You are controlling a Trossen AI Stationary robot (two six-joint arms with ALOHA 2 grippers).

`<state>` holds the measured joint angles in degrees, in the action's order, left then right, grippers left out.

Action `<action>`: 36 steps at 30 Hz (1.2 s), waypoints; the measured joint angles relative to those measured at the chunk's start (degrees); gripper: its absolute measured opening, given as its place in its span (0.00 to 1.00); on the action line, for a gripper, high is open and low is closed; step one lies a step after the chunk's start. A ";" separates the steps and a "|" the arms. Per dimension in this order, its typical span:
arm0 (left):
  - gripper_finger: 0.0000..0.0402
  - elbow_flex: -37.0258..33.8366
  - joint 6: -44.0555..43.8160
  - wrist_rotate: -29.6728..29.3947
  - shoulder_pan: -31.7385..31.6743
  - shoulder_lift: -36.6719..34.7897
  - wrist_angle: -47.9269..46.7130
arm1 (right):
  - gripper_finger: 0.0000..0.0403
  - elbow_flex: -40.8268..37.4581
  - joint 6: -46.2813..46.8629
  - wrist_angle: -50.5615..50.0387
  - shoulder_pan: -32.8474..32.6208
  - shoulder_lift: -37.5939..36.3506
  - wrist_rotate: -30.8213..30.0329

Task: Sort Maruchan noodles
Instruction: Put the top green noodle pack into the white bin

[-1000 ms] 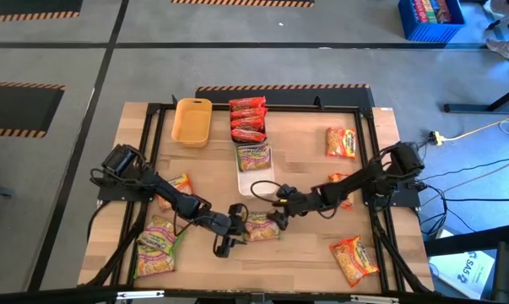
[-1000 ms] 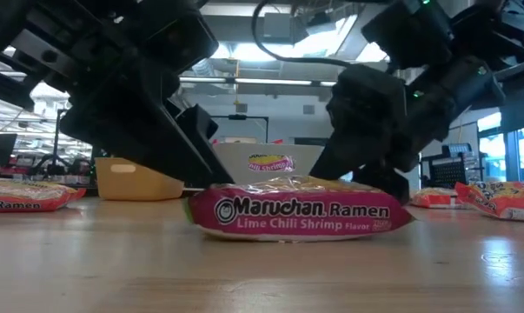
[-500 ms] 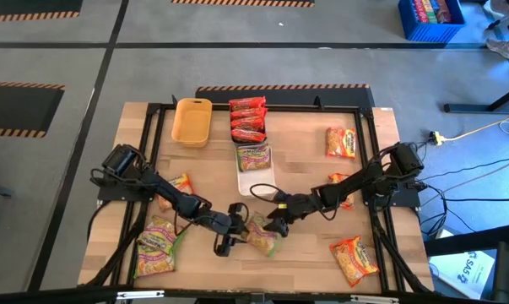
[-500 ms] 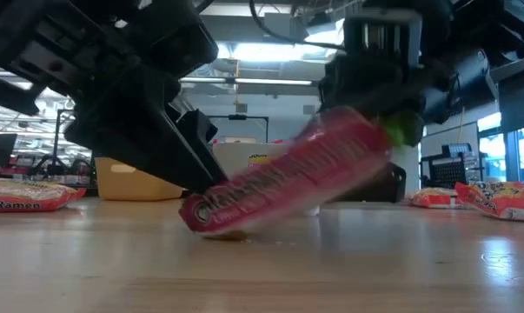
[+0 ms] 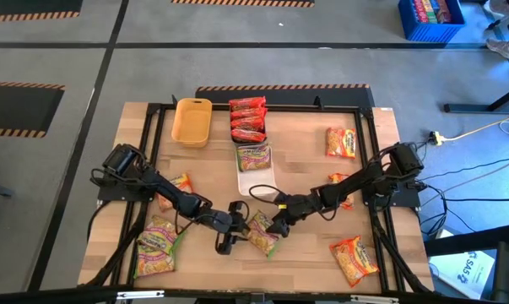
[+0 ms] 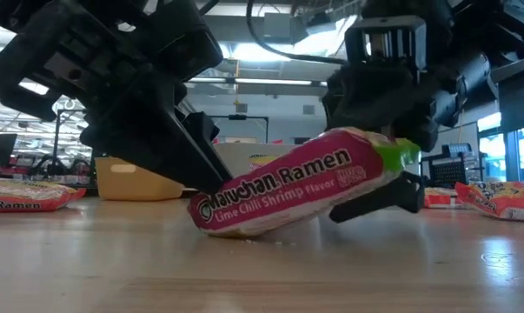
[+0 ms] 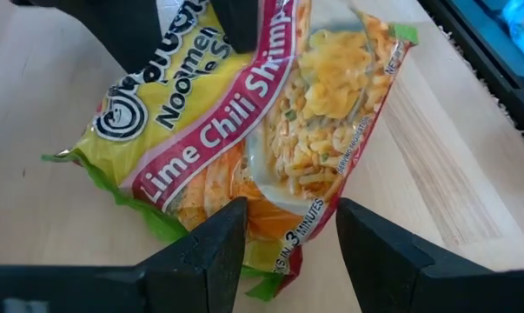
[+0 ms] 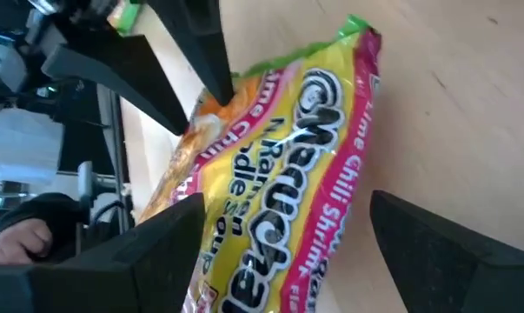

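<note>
Packet of Lime Chili Shrimp noodles (image 6: 301, 193) at the near middle of the surface (image 5: 305, 160), tilted: right end lifted, left end down on the wood. Right pincer (image 5: 278, 226) spread wide across that raised end, not yet gripping it to carry it off for sorting. Left pincer (image 5: 226, 241) part open at the low end, holding its edge, perhaps steadying. Long axis left to right, rising rightward.

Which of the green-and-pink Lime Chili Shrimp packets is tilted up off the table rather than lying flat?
The Lime Chili Shrimp packet at the table's front centre, between the left gripper and the right gripper: one end is raised.
</note>
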<state>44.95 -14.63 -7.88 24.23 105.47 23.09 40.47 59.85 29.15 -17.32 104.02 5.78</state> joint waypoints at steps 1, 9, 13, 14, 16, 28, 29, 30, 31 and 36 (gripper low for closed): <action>0.43 0.00 0.00 -0.13 0.00 0.00 0.04 | 0.77 0.02 0.28 0.64 0.00 0.44 0.52; 0.43 0.00 0.02 -0.50 0.00 -0.02 0.21 | 0.76 5.67 -1.55 2.49 0.00 6.31 4.36; 0.43 0.00 0.01 -0.46 0.00 -0.09 0.15 | 0.69 6.83 -2.87 1.46 0.00 6.34 4.48; 0.43 0.00 0.02 -0.36 0.01 -0.09 0.15 | 0.66 6.84 -2.83 1.46 -0.01 6.34 4.77; 0.43 0.00 0.02 -0.23 0.04 -0.09 0.15 | 0.60 6.87 -2.64 1.20 -0.63 6.34 4.77; 0.43 -0.01 -0.07 -0.37 1.45 -5.00 -8.68 | 0.35 7.01 -6.43 -0.36 -2.17 5.15 3.29; 0.43 -0.22 -0.25 -0.45 1.79 -6.14 -11.32 | 0.35 7.01 -6.98 -0.36 -2.23 4.80 3.48; 0.43 -0.22 -0.68 -0.35 2.13 -7.17 -13.43 | 0.35 7.01 -7.74 -0.33 -2.26 4.32 3.46; 0.43 -0.20 -1.52 -0.36 2.51 -8.57 -15.48 | 0.35 7.01 -8.50 -0.90 -2.27 3.59 3.46; 0.43 -0.09 -4.11 -1.51 4.98 -13.37 -25.17 | 0.35 7.20 -12.14 -3.19 -2.25 -0.69 2.32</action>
<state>44.86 -18.74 -9.39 29.20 92.10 -2.07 47.67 47.71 25.97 -19.57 103.33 8.10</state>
